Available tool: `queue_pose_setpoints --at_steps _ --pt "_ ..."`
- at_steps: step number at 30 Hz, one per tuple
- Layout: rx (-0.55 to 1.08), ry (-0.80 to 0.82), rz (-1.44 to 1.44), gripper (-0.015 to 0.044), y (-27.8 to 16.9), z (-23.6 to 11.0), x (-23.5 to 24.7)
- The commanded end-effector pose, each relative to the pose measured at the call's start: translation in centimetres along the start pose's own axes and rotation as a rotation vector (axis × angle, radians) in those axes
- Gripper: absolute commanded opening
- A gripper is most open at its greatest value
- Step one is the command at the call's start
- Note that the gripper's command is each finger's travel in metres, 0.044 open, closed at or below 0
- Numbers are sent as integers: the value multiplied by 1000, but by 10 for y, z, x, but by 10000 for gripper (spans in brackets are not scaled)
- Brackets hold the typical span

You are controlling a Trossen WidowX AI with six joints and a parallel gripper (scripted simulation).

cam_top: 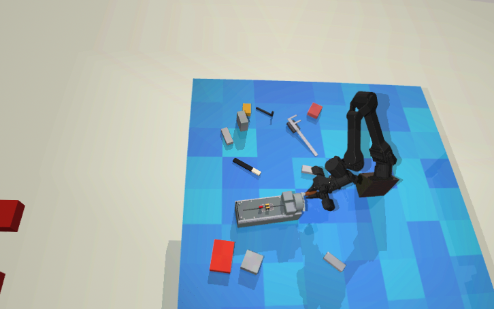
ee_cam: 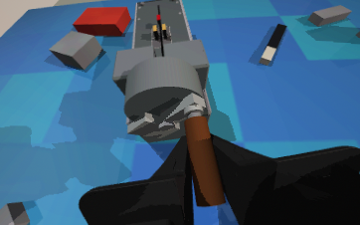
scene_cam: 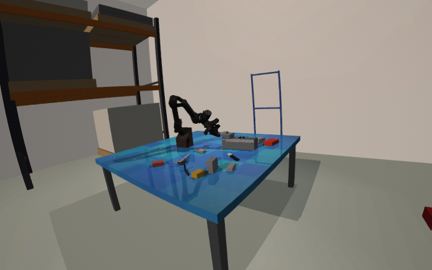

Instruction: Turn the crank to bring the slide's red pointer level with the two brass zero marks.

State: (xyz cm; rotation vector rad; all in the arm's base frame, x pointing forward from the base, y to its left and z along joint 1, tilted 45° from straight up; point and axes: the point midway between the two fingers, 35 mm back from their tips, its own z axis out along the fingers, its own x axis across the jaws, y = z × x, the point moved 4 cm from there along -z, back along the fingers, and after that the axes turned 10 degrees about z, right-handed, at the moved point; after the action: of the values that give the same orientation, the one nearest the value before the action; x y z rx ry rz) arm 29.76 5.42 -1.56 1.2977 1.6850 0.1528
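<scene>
The grey slide machine [cam_top: 252, 214] [scene_cam: 241, 143] [ee_cam: 145, 25] lies on the blue table. Its round crank hub [ee_cam: 162, 85] [cam_top: 298, 200] faces my gripper. A brown crank handle [ee_cam: 204, 159] [cam_top: 310, 192] sticks out from the hub's lower right. My gripper [ee_cam: 195, 138] [cam_top: 315, 190] [scene_cam: 216, 131] is shut on this handle. On the slide, the red pointer [ee_cam: 158, 17] [cam_top: 260, 206] sits just beyond the two brass marks [ee_cam: 160, 31] [cam_top: 267, 206], on the side away from the hub.
Near the machine lie a red flat block [cam_top: 222, 255] [ee_cam: 102, 21], grey blocks [cam_top: 252, 261] [ee_cam: 76, 49] [cam_top: 334, 261] and a black-and-white bar [cam_top: 246, 166] [ee_cam: 272, 44]. A caliper [cam_top: 301, 134], a red cube [cam_top: 314, 109] and more blocks lie farther back.
</scene>
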Motion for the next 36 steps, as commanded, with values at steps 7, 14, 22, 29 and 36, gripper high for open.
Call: queue_pose_setpoints --at_steps 7,14,22,29,36 --pt "12 -20 7 0 -5 7 -8" --pt "12 -20 7 0 -8 11 -10" --pt "12 -21 7 0 -13 15 -11" --pt "12 -21 7 0 -19 21 -11" --pt "12 -21 6 0 -24 25 -9"
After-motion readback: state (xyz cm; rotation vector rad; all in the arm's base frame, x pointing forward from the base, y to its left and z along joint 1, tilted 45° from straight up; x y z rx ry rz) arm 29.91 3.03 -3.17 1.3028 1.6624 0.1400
